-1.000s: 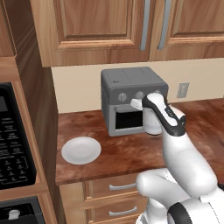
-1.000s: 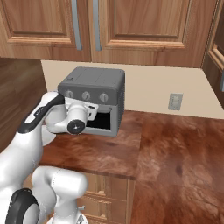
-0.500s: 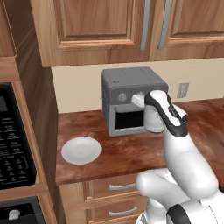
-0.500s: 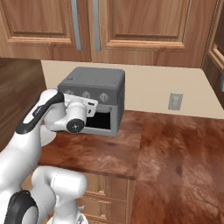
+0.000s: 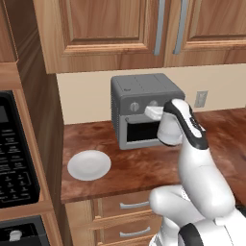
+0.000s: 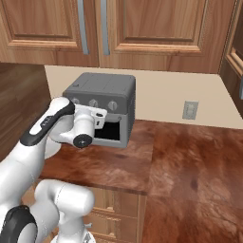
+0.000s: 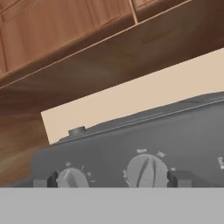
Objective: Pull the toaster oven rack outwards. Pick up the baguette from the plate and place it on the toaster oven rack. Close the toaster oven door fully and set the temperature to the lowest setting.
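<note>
Since a moment ago the gripper has crept closer to the toaster oven, fingers wide and empty short of the knobs. Turning the heat down looks like the step now, so next the fingers need to reach, squeeze and twist one.

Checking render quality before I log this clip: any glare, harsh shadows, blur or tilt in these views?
Left base view: even light, no glare, the white plate crisp, cupboard wall at left shaded. Right base view: soft sheen on the countertop, the toaster oven cavity dark. Hand view: rolled, so the oven top slants, and its knobs look soft and grainy close up.
</note>
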Motion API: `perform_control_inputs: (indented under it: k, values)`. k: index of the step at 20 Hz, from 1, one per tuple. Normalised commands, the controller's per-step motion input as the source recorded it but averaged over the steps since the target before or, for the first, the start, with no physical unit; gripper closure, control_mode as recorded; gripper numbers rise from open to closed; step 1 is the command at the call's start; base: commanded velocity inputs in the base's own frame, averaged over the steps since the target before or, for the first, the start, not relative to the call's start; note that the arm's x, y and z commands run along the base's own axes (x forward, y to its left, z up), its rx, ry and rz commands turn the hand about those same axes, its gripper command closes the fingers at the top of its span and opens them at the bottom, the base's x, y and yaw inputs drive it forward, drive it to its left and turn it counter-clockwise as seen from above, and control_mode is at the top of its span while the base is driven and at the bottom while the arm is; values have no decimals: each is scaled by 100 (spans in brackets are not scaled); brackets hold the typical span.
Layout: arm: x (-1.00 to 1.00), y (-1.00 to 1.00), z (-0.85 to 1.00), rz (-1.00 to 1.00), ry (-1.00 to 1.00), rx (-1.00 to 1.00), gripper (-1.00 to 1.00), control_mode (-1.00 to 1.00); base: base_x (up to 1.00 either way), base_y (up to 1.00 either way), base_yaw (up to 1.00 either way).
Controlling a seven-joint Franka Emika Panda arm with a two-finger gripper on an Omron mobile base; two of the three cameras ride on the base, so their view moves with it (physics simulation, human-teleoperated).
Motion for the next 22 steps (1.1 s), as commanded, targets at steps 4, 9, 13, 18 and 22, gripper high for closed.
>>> perform_control_inputs:
  k: [4, 9, 13, 18, 22]
  values:
    - [0, 0, 0, -21, 8, 0, -100, -100, 0, 0, 0]
    - [3, 0, 0, -17, 4, 0, -100, -100, 0, 0, 0]
    - [5, 0, 0, 0, 0, 0, -100, -100, 0, 0, 0]
    - [13, -5, 0, 0, 0, 0, -100, -100, 0, 0, 0]
    - [3, -22, 0, 0, 0, 0, -100, -100, 0, 0, 0]
